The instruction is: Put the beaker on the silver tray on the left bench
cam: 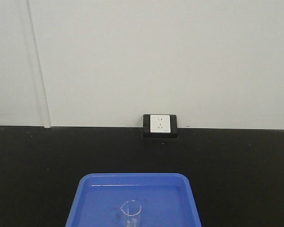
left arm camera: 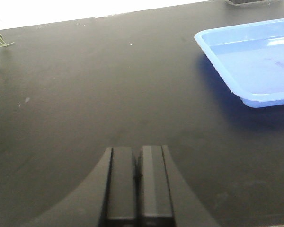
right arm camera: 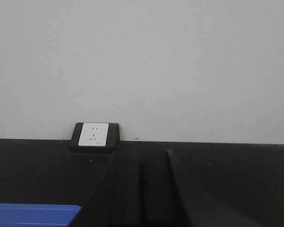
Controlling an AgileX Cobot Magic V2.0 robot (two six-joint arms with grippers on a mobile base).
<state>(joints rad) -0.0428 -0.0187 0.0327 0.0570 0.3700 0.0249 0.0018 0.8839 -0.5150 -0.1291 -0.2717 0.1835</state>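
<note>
The beaker (cam: 130,213) stands upright in the blue tray (cam: 132,178) on the bench (cam: 33,161) — left gripper (left arm camera: 137,172) jaws clenched empty, right gripper (right arm camera: 142,189) jaws seemingly clenched too, though dim.

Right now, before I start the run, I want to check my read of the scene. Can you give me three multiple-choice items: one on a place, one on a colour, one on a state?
1. Where does the beaker stand?
A) in the blue tray
B) on the bare worktop by the wall socket
C) held in the air above the tray

2. What colour is the worktop?
A) white
B) black
C) wood brown

3. How is the left gripper set?
A) wide open
B) shut, holding nothing
C) shut on the beaker

Answers:
1 A: the front view shows it upright inside the tray's rim.
2 B: it is matte black in all three views.
3 B: the left wrist view shows its fingers meeting with nothing between them.
</note>
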